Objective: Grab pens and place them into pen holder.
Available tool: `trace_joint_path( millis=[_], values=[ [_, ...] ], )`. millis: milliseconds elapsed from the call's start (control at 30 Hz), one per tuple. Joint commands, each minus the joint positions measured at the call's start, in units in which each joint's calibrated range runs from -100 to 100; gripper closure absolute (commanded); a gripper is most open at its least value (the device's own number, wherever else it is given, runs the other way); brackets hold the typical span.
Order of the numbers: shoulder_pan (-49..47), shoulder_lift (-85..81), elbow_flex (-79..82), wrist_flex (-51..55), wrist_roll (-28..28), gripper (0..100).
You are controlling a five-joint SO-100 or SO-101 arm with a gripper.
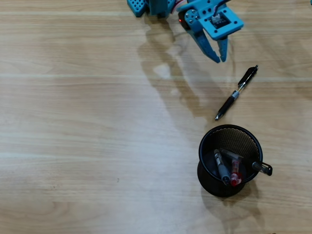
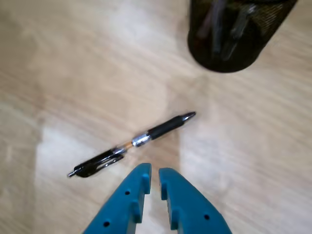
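A light wooden table fills both views from edge to edge, its pale grain running in long horizontal bands across the overhead view and slanting diagonally in the wrist view. The surface has a soft sheen. Soft grey shadows fall near the table's top edge and toward its lower right corner. No wall, floor or window shows.

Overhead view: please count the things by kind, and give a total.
Pens in the pen holder: 3 (grey, red, black-capped)
Pens on the table: 1
Pen holders: 1
Claws: 1
Total: 6
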Motion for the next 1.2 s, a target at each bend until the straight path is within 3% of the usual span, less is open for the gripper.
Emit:
trace_joint_path(
  millis=[0,433,733,1000,1167],
  values=[
    [-1.74,-2.74,3.18,-0.22,0.08,98],
    [-8.19,5.57,2.19,-0.74,-2.51,98],
    [-11.18,24.56,-17.46,-0.65,-2.51,98],
    [-10.91,30.94,-25.75,0.04,-2.62,98],
    [-10.19,30.77,-26.38,9.59,-9.98,98]
  ],
)
